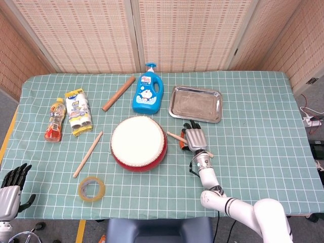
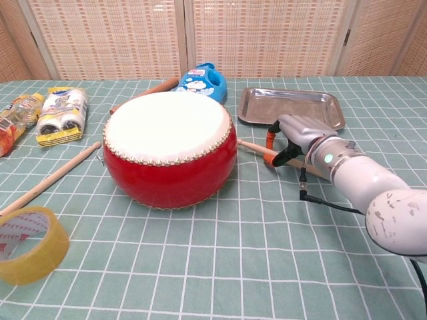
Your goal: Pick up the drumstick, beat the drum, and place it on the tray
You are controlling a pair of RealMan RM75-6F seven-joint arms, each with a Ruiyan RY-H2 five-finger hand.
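Observation:
A red drum (image 1: 138, 143) (image 2: 167, 150) with a white skin stands at the table's middle. Just right of it lies a wooden drumstick (image 1: 173, 136) (image 2: 250, 147), slanting toward the front right. My right hand (image 1: 194, 138) (image 2: 298, 137) lies over the stick, its fingers curled down around it and the thumb against the near side. The stick's middle is hidden under the hand. An empty steel tray (image 1: 196, 104) (image 2: 290, 107) sits just behind the hand. My left hand (image 1: 10, 185) hangs off the front left corner, fingers apart and holding nothing.
A second thin stick (image 1: 88, 153) (image 2: 50, 177) lies left of the drum, with a tape roll (image 1: 91, 189) (image 2: 27, 243) in front. A blue bottle (image 1: 148, 94), a wooden rod (image 1: 118, 93), a snack pack (image 1: 78, 112) and a drink bottle (image 1: 54, 120) stand behind and to the left.

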